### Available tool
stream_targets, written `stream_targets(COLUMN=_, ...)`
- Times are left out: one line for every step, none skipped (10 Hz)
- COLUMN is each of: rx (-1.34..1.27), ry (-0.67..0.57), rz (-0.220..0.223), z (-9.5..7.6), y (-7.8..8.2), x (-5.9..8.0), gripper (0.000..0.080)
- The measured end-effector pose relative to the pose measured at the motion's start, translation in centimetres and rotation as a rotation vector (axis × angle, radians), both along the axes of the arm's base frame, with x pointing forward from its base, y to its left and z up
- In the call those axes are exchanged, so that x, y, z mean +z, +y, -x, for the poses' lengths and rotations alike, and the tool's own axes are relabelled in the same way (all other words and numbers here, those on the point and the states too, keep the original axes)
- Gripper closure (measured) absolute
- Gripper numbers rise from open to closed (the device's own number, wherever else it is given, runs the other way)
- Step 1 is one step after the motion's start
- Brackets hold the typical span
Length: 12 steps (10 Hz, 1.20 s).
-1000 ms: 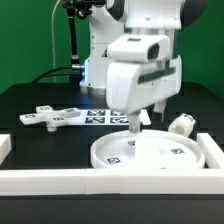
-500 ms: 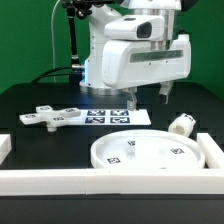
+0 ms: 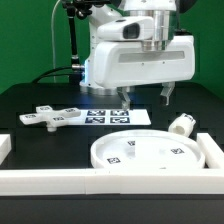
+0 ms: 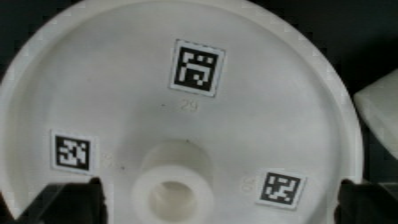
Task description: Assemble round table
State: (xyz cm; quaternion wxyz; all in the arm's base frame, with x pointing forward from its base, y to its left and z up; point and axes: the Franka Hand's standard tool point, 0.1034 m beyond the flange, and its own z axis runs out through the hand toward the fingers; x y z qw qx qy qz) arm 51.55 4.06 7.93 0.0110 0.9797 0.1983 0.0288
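Observation:
The large rimmed disc lies flat on the table at the front, with its hub facing up. My gripper hangs open and empty well above the disc. In the wrist view the disc fills the picture, the hub lies between my dark fingertips, and the gripper holds nothing. The flat cross-shaped piece lies at the exterior view's left. The short cylindrical post lies on its side at the exterior view's right.
The marker board lies behind the disc under the arm. White border rails run along the front and the exterior view's right. The robot base stands at the back.
The gripper has risen from down at the disc's hub to well above it, empty. The disc and other parts have not moved.

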Motion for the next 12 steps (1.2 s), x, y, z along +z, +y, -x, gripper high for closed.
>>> stream_targets(rx=-0.228, ry=0.01, rz=-0.02, z=0.7, y=0.5, x=0.1, gripper=0.0151)
stream_targets(rx=-0.383, ry=0.018, rz=-0.039, z=1.0, y=1.0, x=-0.1, gripper=0.0151)
stream_targets(rx=-0.487, ry=0.033, rz=-0.06, z=1.3, y=1.4, x=-0.5, gripper=0.0151)
stream_targets(rx=-0.531, ry=0.032, rz=-0.067, z=1.2, y=1.4, x=-0.4, gripper=0.0151)
stream_targets(rx=-0.602, ry=0.035, rz=-0.075, z=1.2, y=1.5, x=-0.4, gripper=0.0151)
stream_targets(rx=-0.673, ry=0.039, rz=-0.085, z=1.3, y=1.7, x=-0.4, gripper=0.0151)
stream_targets(rx=-0.733, ry=0.043, rz=-0.094, z=1.3, y=1.8, x=-0.5, gripper=0.0151)
stream_targets(rx=-0.845, ry=0.058, rz=-0.112, z=1.5, y=1.7, x=-0.7, gripper=0.0151)
stream_targets(rx=-1.003, ry=0.077, rz=-0.135, z=1.7, y=1.9, x=-1.0, gripper=0.0151)
stream_targets(rx=-1.117, ry=0.097, rz=-0.158, z=1.8, y=2.3, x=-1.3, gripper=0.0151)
stream_targets(rx=-1.183, ry=0.114, rz=-0.166, z=2.0, y=3.1, x=-1.7, gripper=0.0151)
stream_targets(rx=-1.269, ry=0.111, rz=-0.168, z=2.0, y=4.3, x=-2.2, gripper=0.0151)
